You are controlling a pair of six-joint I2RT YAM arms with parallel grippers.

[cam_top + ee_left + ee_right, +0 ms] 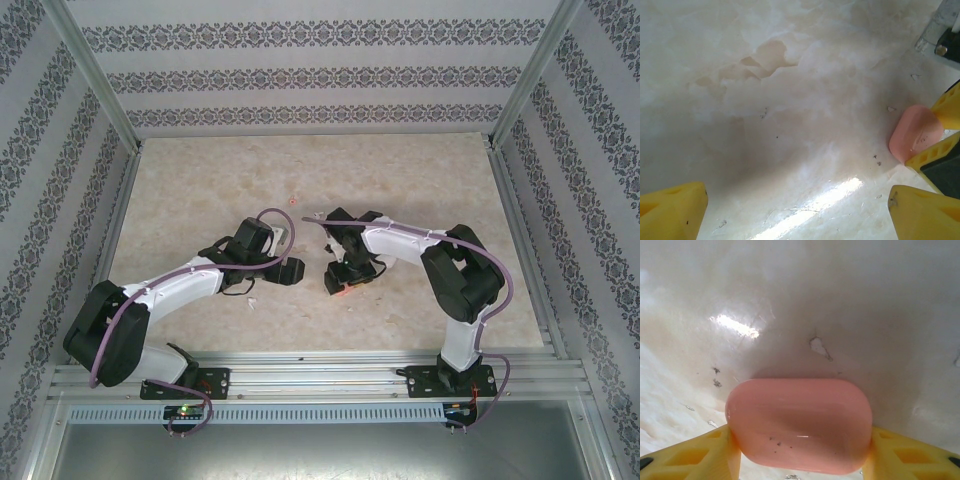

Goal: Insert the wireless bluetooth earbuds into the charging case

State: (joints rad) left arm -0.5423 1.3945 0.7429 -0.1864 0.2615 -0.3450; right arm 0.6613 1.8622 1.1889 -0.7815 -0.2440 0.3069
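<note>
The coral-pink, rounded, glossy plastic charging case (pixel 799 425) lies on its side on the beige marbled desk (pixel 200 190), near the middle and a little toward the near edge. My right claw (pixel 800 445) is closed on it. One yellow finger (pixel 700 455) presses its end at nine o'clock and the other presses its end at three o'clock. The case shows me only a smooth, lightly speckled face. I cannot tell whether its lid is up or what sits inside.

From the left wrist camera the same case (pixel 915 132) sits at three o'clock, touching the desk, with the right claw's yellow fingers (pixel 945 107) on either side of it. My left claw (pixel 797 210) is spread wide over bare desk and has hold of nothing.

From above, the left claw (pixel 292 270) is just beside the right claw (pixel 340 278), at its nine o'clock. A tiny coral-red speck (pixel 292 200) lies well apart at the left claw's twelve o'clock. It may be one earbud, but it is too small to tell.
</note>
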